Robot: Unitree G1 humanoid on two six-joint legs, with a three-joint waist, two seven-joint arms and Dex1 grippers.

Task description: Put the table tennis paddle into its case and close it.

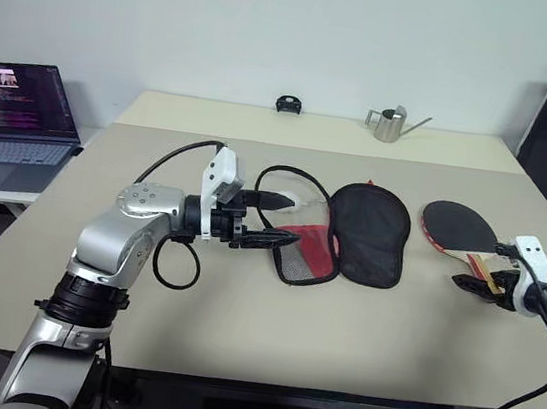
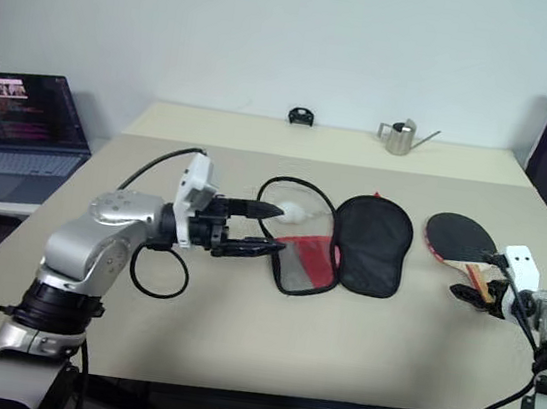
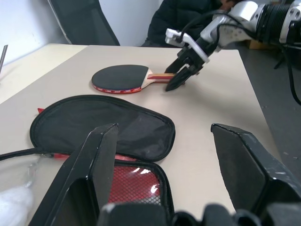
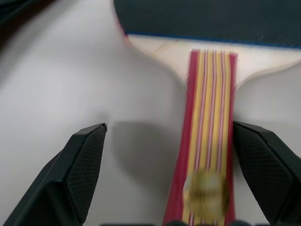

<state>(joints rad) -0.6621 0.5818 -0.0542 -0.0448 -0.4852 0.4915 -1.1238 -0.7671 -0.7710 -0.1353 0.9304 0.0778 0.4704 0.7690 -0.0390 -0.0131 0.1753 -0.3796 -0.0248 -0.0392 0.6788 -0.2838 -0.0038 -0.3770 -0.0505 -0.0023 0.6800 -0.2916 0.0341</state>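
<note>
Right gripper (image 4: 167, 181), black fingers spread wide, straddles the striped red and light-wood handle of the black-faced table tennis paddle (image 1: 462, 229), not clamped on it.

The paddle lies flat on the beige table (image 1: 237, 331) at about three o'clock from the black fabric zip case (image 1: 366, 232), which lies unzipped at centre. The left wrist view shows the red mesh-lined half close below the left gripper (image 3: 162, 174), jaws apart, holding nothing. The head views add a laptop (image 1: 12, 125) at nine o'clock and a metal watering can (image 1: 390, 124) at twelve.
</note>
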